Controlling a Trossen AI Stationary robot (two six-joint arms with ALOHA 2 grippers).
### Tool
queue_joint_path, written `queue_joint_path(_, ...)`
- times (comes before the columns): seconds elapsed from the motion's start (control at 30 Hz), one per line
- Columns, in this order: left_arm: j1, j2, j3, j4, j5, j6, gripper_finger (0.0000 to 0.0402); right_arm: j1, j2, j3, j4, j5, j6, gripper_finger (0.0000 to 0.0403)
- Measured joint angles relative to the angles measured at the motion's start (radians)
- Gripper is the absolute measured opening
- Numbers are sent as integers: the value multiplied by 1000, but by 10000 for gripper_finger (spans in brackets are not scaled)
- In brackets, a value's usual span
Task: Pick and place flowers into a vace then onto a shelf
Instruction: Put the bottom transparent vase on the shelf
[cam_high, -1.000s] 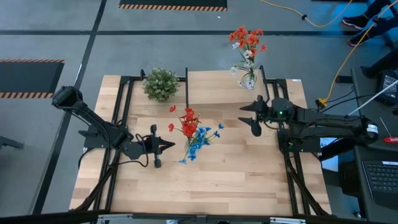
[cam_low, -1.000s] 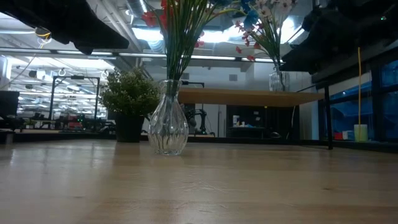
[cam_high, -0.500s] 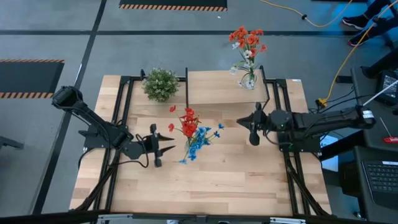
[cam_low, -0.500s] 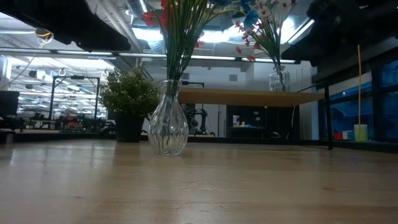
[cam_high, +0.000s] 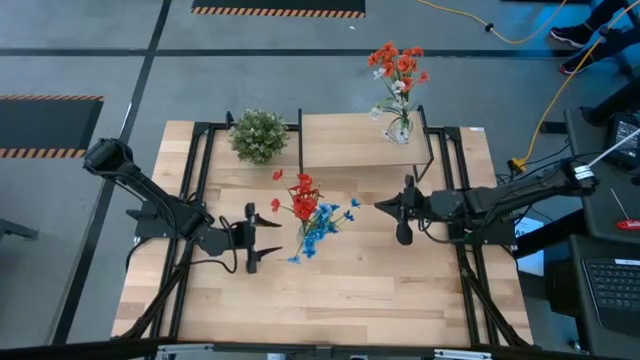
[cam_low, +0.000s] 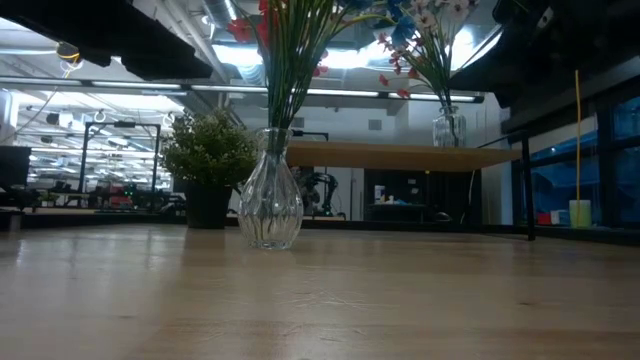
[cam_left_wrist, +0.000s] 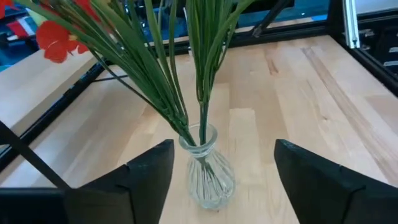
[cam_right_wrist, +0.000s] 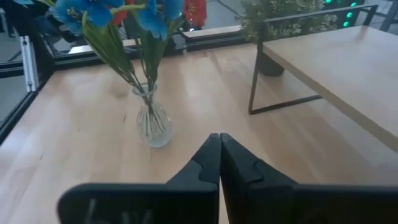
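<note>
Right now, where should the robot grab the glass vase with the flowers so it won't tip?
Probably at the narrow neck of the vase, just under the rim, coming in level from the side. It stands upright, its belly bulges wide below, and the flowers spread out above, so the top is blocked. The left gripper is open and already faces it; the right gripper is shut.

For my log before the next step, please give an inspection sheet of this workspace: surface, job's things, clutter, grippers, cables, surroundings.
Surface: wooden table, bare at the front.
Job's things: red and blue flowers in a glass vase mid-table; second vase of flowers on the shelf.
Clutter: potted plant at the shelf's left end.
Grippers: left gripper open, facing the vase; right gripper shut, on the vase's other side.
Cables: yellow cable on the floor.
Surroundings: grey floor, keyboard at right.
</note>
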Motion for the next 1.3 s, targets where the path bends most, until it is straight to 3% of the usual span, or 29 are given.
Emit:
queue_joint_path(0.3, 20, 21, 0, 3, -8, -39, 287, 29, 40, 20, 16, 23, -2, 3)
queue_joint_path(0.43, 50, 65, 0, 9, 48, -99, 287, 33, 42, 21, 19, 26, 0, 6)
queue_joint_path(0.9, 128, 361, 0, 295, 61, -141, 281, 32, 41, 21, 18, 24, -7, 9)
queue_joint_path(1.03, 149, 401, 0, 382, 100, -150, 281, 32, 41, 21, 13, 24, -8, 5)
queue_joint_path(1.3, 193, 435, 0, 406, 133, -213, 281, 49, 41, 21, 13, 23, -12, 9)
